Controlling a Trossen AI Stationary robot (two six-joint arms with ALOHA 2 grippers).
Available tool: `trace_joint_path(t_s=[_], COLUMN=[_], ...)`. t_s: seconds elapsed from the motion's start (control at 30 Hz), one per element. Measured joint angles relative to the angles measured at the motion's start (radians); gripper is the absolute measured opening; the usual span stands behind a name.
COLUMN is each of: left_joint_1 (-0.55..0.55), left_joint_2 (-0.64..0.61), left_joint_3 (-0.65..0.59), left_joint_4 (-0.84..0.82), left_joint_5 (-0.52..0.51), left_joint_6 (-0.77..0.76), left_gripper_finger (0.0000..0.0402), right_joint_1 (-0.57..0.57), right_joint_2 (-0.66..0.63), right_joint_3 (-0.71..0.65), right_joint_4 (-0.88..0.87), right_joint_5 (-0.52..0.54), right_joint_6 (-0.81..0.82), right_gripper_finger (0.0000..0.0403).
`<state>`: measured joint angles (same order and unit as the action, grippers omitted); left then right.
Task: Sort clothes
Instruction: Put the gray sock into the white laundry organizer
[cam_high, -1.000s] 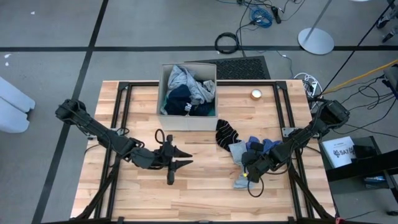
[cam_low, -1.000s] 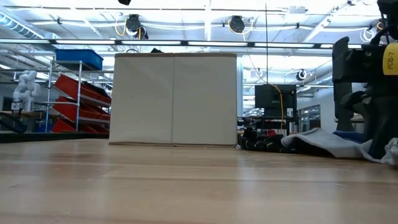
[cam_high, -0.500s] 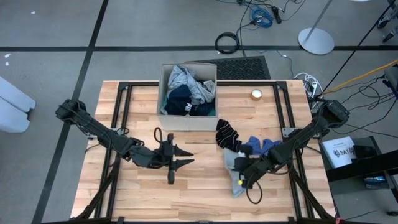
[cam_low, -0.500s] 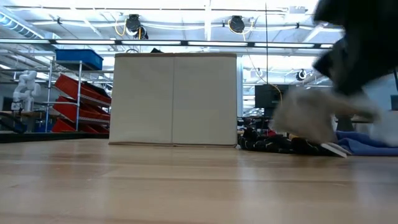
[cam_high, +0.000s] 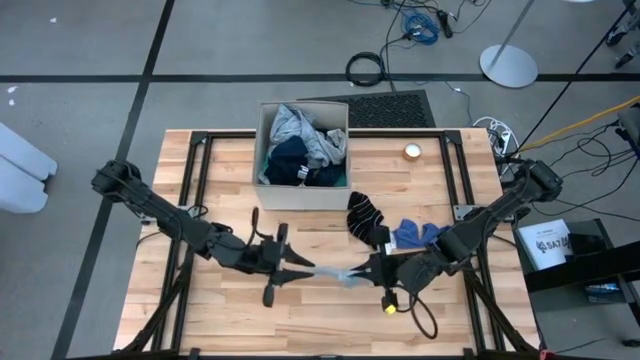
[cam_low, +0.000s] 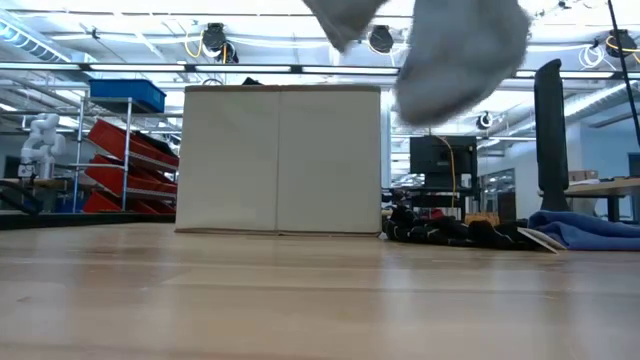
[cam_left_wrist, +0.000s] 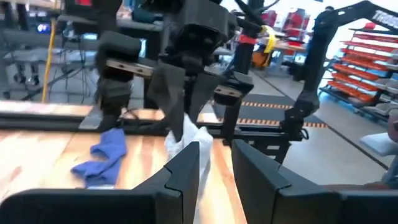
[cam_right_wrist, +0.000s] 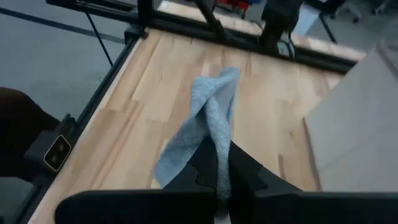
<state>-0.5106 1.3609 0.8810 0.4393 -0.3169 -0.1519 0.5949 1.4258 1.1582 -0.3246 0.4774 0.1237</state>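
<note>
The right claw (cam_high: 368, 270) pinched a grey sock (cam_high: 345, 273) in the air, in front of the box (cam_high: 302, 190). The left claw (cam_high: 305, 270) sat half spread beside it and should grab gently.

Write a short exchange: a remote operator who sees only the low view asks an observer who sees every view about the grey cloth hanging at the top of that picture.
Operator: What holds up the grey cloth?
Observer: The right gripper. Its wrist view shows the fingers shut on the cloth, above the table's front middle.
Operator: Where is the other arm?
Observer: The left gripper faces it from the left. It is open, with the cloth's free end just ahead of its fingers.
</note>
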Motion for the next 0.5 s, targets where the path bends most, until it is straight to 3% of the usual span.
trace_joint_path(t_s=[0.07,0.27,0.5], left_joint_1=[0.0,0.016,0.021], left_joint_2=[0.017,0.067,0.083], left_joint_3=[0.0,0.001,0.009], left_joint_4=[0.026,0.076,0.076], left_joint_5=[-0.003,-0.139,-0.109], left_joint_6=[0.01,0.057,0.064], left_gripper_finger=[0.0102,0.0103,0.0139], right_joint_1=[0.0,-0.007,-0.006], right_joint_2=[0.0,0.0,0.0], right_joint_3=[0.017,0.043,0.097], right_joint_4=[-0.003,-0.011,-0.093], right_joint_5=[0.0,0.025,0.081], right_joint_6=[-0.024,-0.061,-0.065], right_gripper_finger=[0.0001,0.0001,0.0002])
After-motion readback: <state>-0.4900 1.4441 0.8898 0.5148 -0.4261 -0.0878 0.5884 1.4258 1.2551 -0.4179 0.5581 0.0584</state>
